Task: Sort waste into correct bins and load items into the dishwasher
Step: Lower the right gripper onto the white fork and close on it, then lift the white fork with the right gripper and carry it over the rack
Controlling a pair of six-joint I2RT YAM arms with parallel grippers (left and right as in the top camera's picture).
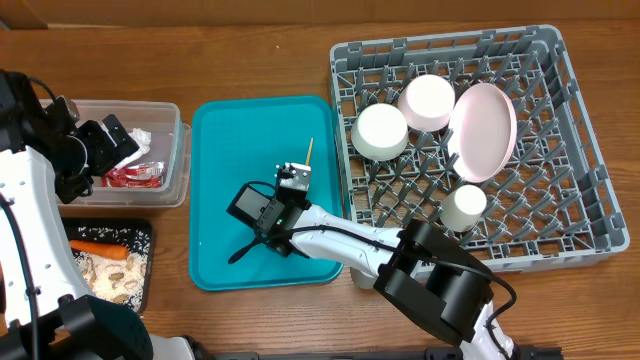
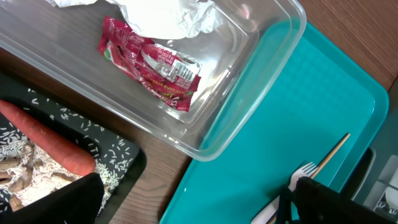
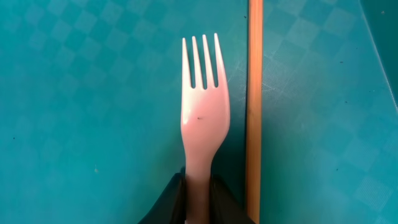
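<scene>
Right hand (image 3: 198,202) grasping white plastic fork (image 3: 204,118) beside chopstick (image 3: 254,93) on teal tray (image 3: 93,93); left hand (image 1: 108,143) released over clear tub (image 2: 249,74).

I count one grey rack (image 1: 590,232) holding two white bowls (image 1: 380,132), one pink plate (image 1: 485,130) and one white cup (image 1: 463,205). One teal tray (image 1: 220,200) carries one white fork (image 3: 204,112) and one wooden chopstick (image 3: 254,93). Then one clear tub (image 2: 249,109) with one red wrapper (image 2: 152,71), and one black tray (image 1: 148,270) with one carrot (image 2: 50,140). The crumpled white napkins (image 2: 168,15) bunch together, so I cannot count them.
</scene>
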